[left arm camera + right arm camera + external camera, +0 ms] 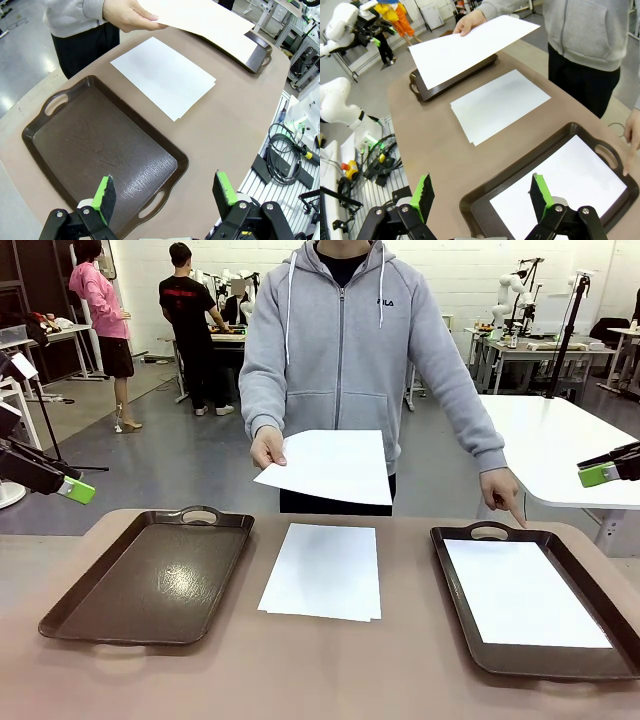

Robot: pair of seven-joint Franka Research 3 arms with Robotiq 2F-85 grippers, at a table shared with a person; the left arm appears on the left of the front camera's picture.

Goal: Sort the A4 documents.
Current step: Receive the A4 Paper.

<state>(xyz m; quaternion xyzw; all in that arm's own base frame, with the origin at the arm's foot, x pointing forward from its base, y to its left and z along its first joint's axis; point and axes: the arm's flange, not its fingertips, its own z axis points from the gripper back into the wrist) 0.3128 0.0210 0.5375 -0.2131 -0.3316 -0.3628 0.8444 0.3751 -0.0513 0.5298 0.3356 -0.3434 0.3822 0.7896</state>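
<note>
I am waiting with both pincers spread wide and holding nothing. My left gripper (165,192) is hanging above the near end of the empty left tray (150,580). My right gripper (482,192) is hanging above the near corner of the right tray (545,662).

The A4 documents are in three places. A small stack (323,570) is resting on the table (330,680) between the two trays. A flat sheet (520,590) is lying inside the right tray. An offered sheet (325,468) is being held out in the air by the person's hand (267,450), above the far edge of the table. The person's other hand (503,490) is pointing one finger down at the handle of the right tray.

I am judging that the step in hand is the handing over of the offered sheet, and that the finger is telling me its place. The next move, I think, is asking my right arm to reach for this sheet. It should pinch a free edge away from the person's fingers and lay the sheet level on the flat sheet. The paper is thin and bending easily, so a gentle grip is needed.
</note>
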